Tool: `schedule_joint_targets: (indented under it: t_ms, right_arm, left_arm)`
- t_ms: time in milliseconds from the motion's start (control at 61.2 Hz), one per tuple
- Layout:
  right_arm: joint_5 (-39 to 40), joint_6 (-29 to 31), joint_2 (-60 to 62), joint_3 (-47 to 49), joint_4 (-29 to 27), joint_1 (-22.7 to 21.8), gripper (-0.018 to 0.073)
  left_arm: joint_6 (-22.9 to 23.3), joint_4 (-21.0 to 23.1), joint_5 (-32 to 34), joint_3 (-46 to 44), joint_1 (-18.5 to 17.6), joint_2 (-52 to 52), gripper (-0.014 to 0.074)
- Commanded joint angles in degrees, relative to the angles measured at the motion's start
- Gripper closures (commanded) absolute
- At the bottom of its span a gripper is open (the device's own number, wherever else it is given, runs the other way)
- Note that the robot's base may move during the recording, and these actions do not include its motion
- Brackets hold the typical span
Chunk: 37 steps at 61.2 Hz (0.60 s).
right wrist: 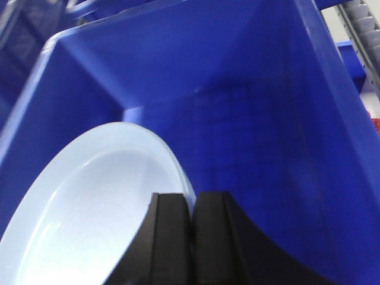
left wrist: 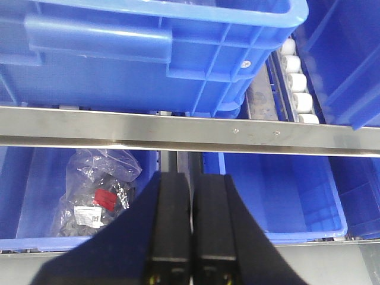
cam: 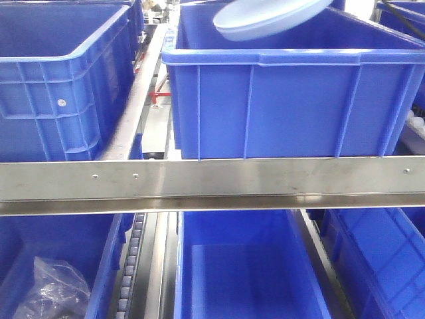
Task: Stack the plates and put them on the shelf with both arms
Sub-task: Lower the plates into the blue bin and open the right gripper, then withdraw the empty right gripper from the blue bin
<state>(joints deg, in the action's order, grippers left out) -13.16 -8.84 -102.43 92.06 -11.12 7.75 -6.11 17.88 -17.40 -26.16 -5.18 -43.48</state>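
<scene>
While the plate [cam: 269,18] hung tilted above the upper right bin [cam: 292,100] in the front view, well over the steel shelf rail [cam: 212,183], the main risk lay in its angle and its thin grip. Going left to right: the upper left bin [cam: 60,86] stood apart from the plate and posed little threat, and the lower left bin [left wrist: 35,196] held only a clear bag of small parts [left wrist: 98,193]. The left hand [left wrist: 190,237], seen from its wrist camera, had its two black fingers pressed together with nothing between them, hovering in front of the rail and touching nothing visible; it gave no support, so the load seemed to rest on one arm alone. Further right, the right hand [right wrist: 192,243] had its fingers drawn nearly together at the plate's near rim, apparently pinching that edge, though the contact itself sat at the bottom of the frame and was hard to confirm. A glossy rim held at one point could slip or swing, and a tilted plate might strike the bin's wall or drop inside and chip. Whether a second plate lay under the first could not be told; if so, it could slide off the stack.
</scene>
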Motion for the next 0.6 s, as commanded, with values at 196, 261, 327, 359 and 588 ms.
schedule_joint_targets:
  t_ms: [196,261,327,359,588]
  right_arm:
    - [7.5,0.2,-0.1,6.6,-0.5,-0.6,0.0135]
    - [7.1,0.2,0.3,6.6,-0.5,-0.6,0.0028]
    - [6.0,0.2,1.0,6.6,-0.5,-0.6,0.0006]
    - [5.1,0.2,1.4,6.6,-0.5,-0.6,0.0013]
    - [-3.1,0.2,6.5,5.8,-0.5,-0.6,0.0150]
  left_arm:
    - [0.1,0.9,4.5,-1.6,-0.4,0.0,0.0510]
    - [0.1,0.9,4.5,-1.6,-0.4,0.0,0.0511]
    - [0.1,0.9,4.5,-1.6,-0.4,0.0,0.0510]
    - [0.1,0.9,4.5,-1.6,-0.4,0.0,0.0510]
    - [0.1,0.9,4.5,-1.6,-0.4,0.0,0.0510]
